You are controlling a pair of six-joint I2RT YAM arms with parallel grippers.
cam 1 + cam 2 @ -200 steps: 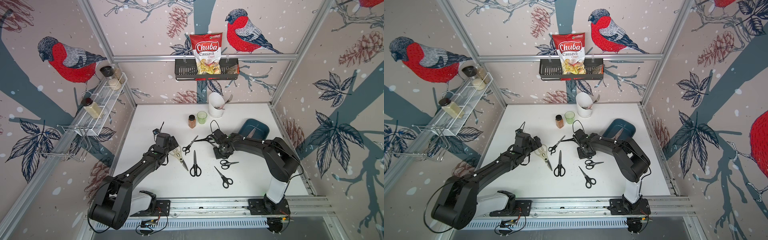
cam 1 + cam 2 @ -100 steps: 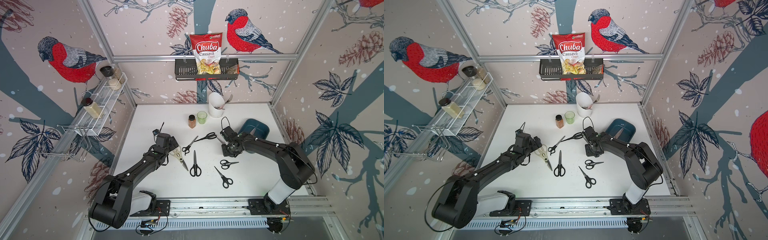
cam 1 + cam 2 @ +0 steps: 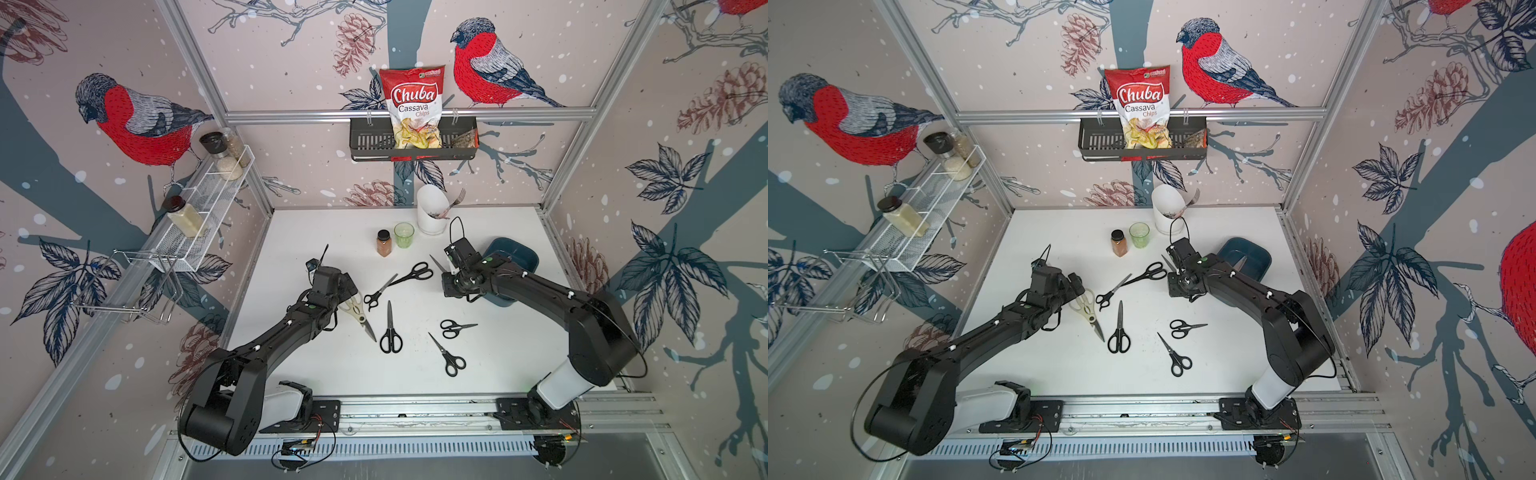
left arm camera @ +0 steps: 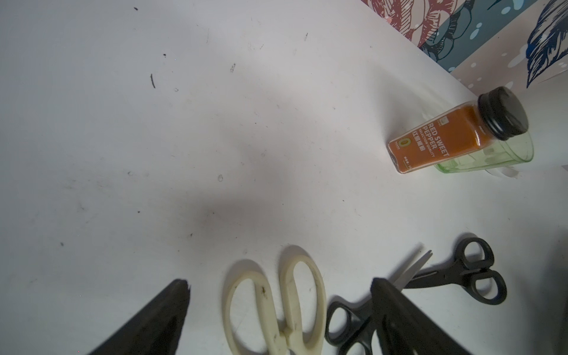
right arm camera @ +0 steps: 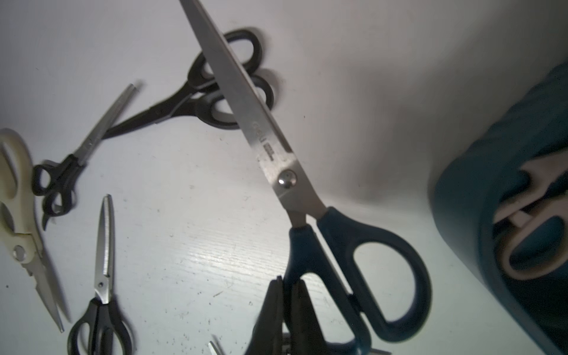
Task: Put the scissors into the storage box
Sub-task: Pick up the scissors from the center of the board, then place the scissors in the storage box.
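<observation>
Beside the storage box point(image 5: 461, 209), right fingers point(image 5: 269, 313) clamped on dark-blue scissors point(image 5: 285, 179)

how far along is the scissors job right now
Done: one pale-pink-handled pair lies in the storage box. In hand: the right gripper is shut on the dark-blue-handled scissors, held up near the box. To do: the cream shears and five black-handled pairs lie on the table; the left gripper hangs open over the cream shears' handles.

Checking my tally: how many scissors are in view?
8. On the table: cream shears, crossed black pairs, long black pair, two small black pairs. The right gripper holds the dark-blue pair; pink pair in the storage box, maybe hiding others.
</observation>
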